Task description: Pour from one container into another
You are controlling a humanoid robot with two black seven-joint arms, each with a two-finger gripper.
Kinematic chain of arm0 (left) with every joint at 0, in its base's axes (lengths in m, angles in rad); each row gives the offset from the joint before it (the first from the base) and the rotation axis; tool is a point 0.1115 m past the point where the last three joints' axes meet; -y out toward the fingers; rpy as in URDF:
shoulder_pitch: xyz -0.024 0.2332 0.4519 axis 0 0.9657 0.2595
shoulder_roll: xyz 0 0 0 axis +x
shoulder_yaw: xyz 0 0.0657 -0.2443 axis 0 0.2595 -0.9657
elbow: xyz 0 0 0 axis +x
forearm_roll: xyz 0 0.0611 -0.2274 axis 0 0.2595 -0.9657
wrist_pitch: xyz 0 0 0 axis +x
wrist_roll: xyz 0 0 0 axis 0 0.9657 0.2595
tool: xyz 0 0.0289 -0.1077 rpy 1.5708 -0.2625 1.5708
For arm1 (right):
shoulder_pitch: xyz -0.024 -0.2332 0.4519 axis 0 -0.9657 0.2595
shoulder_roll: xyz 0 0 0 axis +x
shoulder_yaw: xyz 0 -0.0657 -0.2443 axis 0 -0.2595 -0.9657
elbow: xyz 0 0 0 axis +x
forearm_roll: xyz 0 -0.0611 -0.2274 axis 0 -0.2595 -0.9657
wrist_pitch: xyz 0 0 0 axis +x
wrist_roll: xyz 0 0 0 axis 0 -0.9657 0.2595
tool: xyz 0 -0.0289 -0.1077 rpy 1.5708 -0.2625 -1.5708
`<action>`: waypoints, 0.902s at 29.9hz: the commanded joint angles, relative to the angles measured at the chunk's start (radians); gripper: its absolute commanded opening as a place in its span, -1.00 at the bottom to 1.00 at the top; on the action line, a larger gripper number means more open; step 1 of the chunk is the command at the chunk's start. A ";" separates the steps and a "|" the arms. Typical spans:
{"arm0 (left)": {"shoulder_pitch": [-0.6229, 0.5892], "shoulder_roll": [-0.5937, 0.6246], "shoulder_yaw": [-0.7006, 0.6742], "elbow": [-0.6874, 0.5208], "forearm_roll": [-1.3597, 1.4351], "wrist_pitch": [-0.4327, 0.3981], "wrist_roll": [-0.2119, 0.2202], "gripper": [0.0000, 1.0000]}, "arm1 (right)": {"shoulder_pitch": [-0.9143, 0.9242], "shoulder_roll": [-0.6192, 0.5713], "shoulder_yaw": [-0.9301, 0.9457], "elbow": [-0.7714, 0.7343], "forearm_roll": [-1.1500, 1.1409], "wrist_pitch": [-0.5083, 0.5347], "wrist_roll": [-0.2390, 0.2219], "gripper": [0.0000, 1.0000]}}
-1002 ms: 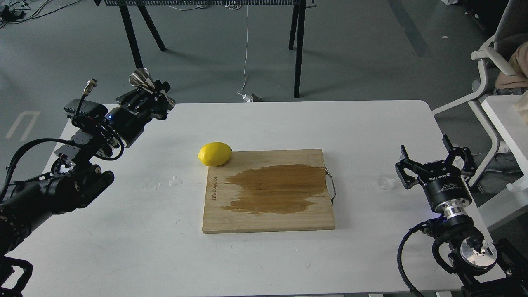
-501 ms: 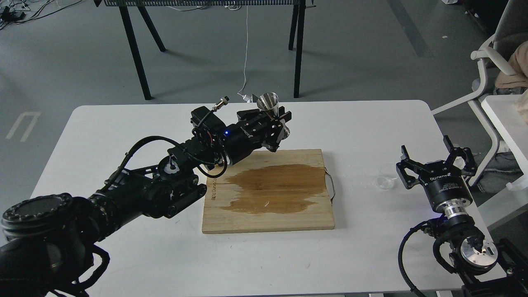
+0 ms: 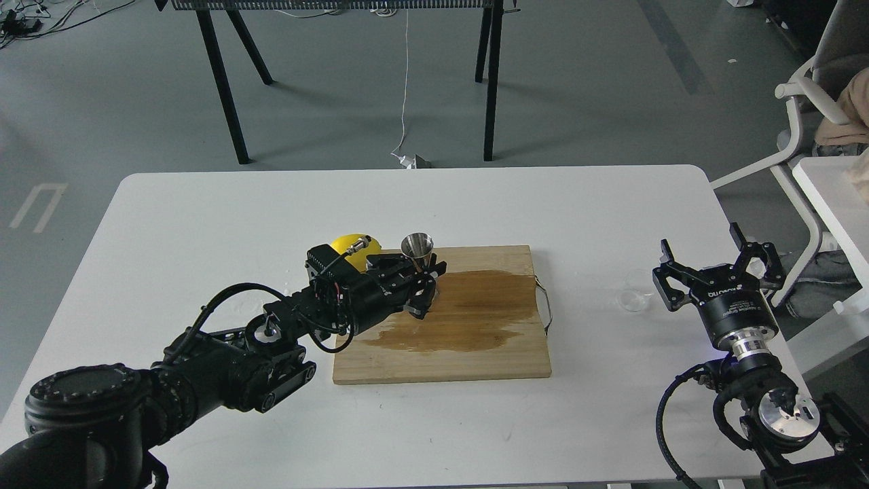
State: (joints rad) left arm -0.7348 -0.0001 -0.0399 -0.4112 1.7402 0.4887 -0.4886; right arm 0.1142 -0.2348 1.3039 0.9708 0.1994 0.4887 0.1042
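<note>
The shiny steel jigger (image 3: pixel 417 248) stands upright over the left part of the wooden board (image 3: pixel 475 353), and my left gripper (image 3: pixel 422 288) is shut on its lower half. The tiny clear cup (image 3: pixel 635 299) sits on the white table right of the board, just left of my right gripper (image 3: pixel 713 261). That gripper is open, fingers spread, holding nothing. A yellow lemon (image 3: pixel 343 244) lies behind my left wrist, partly hidden by it.
A large wet stain (image 3: pixel 468 312) darkens the board's middle. The board's wire handle (image 3: pixel 545 305) sticks out on its right side. A white chair (image 3: pixel 808 122) and a side table stand at the far right. Black table legs (image 3: pixel 490 81) rise behind the table.
My left arm has carried the jigger from the table's far left corner, across the back, then down and nearer onto the board's left part. The right arm has stayed put.
</note>
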 commanded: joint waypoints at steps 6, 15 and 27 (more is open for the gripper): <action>0.014 0.000 -0.003 -0.009 -0.001 0.000 0.000 -0.83 | -0.001 0.000 0.000 -0.011 0.000 0.000 0.000 0.98; 0.015 0.000 -0.008 -0.063 -0.010 0.000 0.000 -0.81 | -0.001 0.002 0.000 -0.023 0.000 0.000 0.000 0.98; 0.017 0.000 -0.008 -0.064 -0.011 0.000 0.000 -0.44 | -0.001 0.005 -0.002 -0.023 0.000 0.000 0.000 0.98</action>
State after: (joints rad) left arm -0.7196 0.0000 -0.0476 -0.4756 1.7288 0.4887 -0.4886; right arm 0.1136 -0.2317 1.3038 0.9480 0.1994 0.4887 0.1043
